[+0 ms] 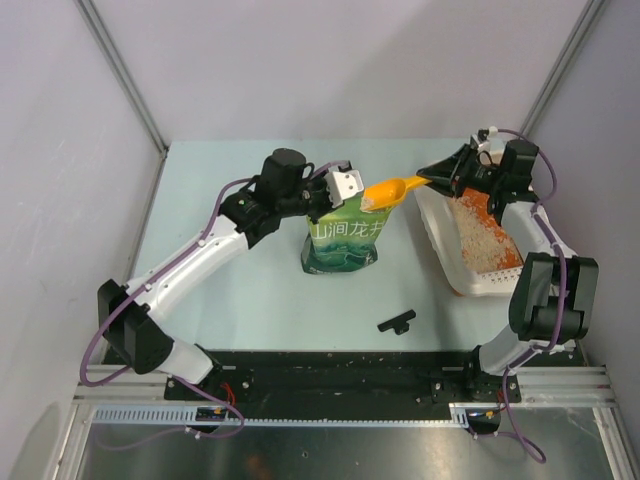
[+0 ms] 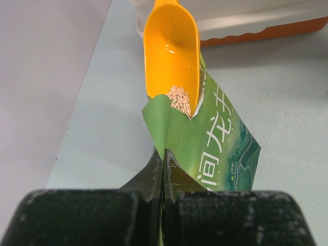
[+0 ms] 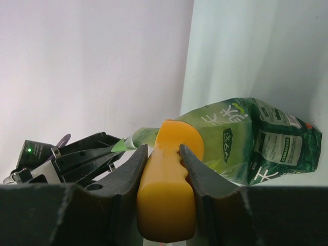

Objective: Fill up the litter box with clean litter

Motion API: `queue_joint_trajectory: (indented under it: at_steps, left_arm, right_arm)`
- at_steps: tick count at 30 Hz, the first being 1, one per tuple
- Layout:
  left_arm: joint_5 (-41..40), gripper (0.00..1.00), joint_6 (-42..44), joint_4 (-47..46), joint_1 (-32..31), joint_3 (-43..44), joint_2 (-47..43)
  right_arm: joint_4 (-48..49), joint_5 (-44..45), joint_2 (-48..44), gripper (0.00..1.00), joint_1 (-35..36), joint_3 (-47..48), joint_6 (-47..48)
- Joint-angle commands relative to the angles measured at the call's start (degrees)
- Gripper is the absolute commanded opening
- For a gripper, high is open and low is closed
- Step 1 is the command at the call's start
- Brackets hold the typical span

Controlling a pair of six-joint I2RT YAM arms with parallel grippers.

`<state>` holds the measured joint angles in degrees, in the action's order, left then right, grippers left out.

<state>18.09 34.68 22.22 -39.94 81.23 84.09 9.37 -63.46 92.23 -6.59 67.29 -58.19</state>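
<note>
**Litter box (image 1: 436,235) part-filled; scoop (image 1: 392,190) at the bag (image 1: 343,242)**

Progress, as I judge it: the box sits on the right of the table with a pale spread of clean litter (image 1: 487,238) over much of its floor. Orange shows bare at the far end and along the near edge. Some is in; more scoops are wanted.

Left: my left gripper (image 2: 163,160) has its fingers pressed tight together on the bag's top flap. They pinch the torn green edge and hold the bag upright, with its mouth open toward the scoop.

Middle: the orange scoop's bowl rests in the bag mouth. Only a small cluster of pale pellets lies at its front lip, and the rest of the bowl is bare. I judge this load not yet gathered.

Right: my right gripper (image 3: 163,151) has its fingers partly spread and clamped on the scoop's handle, one on each side. It hangs near the far end of the box.

Front: a small black piece (image 1: 396,322) lies on the table, apart from everything else.
</note>
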Motion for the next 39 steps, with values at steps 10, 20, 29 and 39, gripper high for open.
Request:
queue_joint_trajectory:
  at_steps: [10,20,29,39]
  left_arm:
    - [-0.6,0.0,0.7,-0.6,-0.2,3.7,-0.7]
    - [-0.6,0.0,0.2,-0.5,-0.3,4.5,0.5]
    - [-1.0,0.0,0.9,-0.5,-0.3,3.8,-0.1]
    - [-1.5,0.0,1.7,-0.5,-0.2,4.5,1.2]
  right_arm:
    - [2.0,-4.0,-2.3,0.0,-2.5,0.1,0.7]
    - [8.8,-7.3,0.1,0.0,-4.0,-1.0,-5.4]
    - [17.3,-8.3,0.7,0.0,-4.8,-2.2,-13.4]
    - [30.3,-10.1,0.2,0.0,-7.8,-8.7,-23.1]
